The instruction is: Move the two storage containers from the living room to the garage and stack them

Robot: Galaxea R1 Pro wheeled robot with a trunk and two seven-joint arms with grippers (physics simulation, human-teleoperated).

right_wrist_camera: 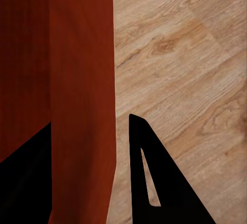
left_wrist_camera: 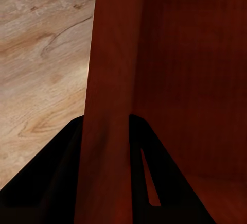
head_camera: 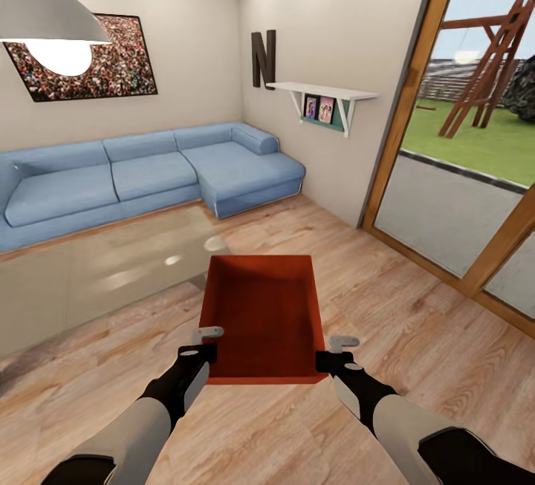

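Bin is hanging between both grippers right now, out over the wood floor just in front of the glass table, with the blue sofa sitting behind that table. Only one bin is showing here, so I'm guessing this is the carry-out leg for one of the two.

Going left to right from the bin: the left gripper is clamping the bin's left wall near the closest corner. In the left wrist shot, the wall is running straight down between the two dark fingers, one outside and one inside, so it's pinching that wall. The right gripper is doing the same on the right wall, and its wrist shot is showing the wall sandwiched between its fingers too.

Tips for doing this step well, just my take: both grips are sitting near the close end of the bin, so the far end is probably wanting to sag. I'd be keeping both wrists level and moving them together, since those thin walls are likely flexing if one arm is pulling ahead. When turning the base, I'd be minding the table on the bin's left and the wood-framed glass door off to its right. Slow turns, no jerks.
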